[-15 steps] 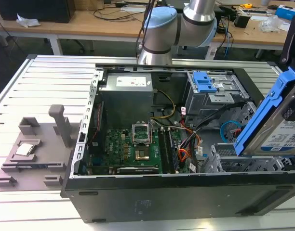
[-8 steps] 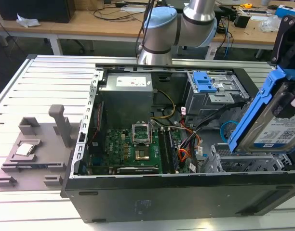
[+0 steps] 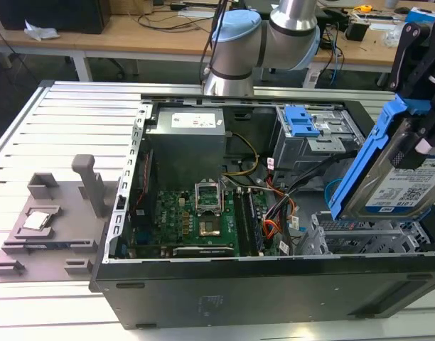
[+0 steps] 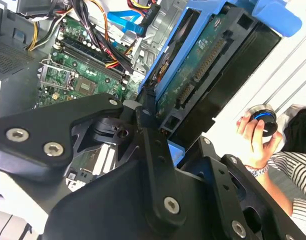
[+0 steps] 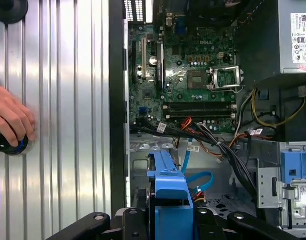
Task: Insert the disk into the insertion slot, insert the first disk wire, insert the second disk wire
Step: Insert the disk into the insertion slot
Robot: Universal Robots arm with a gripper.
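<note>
The claw (image 3: 425, 138) is closed on the disk (image 3: 399, 177), with its black fingers (image 5: 140, 225) pressed to either side of the blue frame. The disk hangs tilted just above the grey drive cage (image 3: 328, 238), at the exterior view's right end of the open computer case (image 3: 239, 295), and is not yet in it. A tangle of cables (image 3: 281, 206) and a blue cable (image 5: 198, 180) lie between the cage and the green circuit board (image 3: 196, 217). Behind stands a taller bay with a blue latch (image 3: 303, 124). A person's hand (image 5: 10, 120) rests on a round knob (image 5: 8, 145) on the ribbed table (image 3: 61, 121). The exterior view cuts off the claw at its edge, and the disk covers part of the cage's mouth.
</note>
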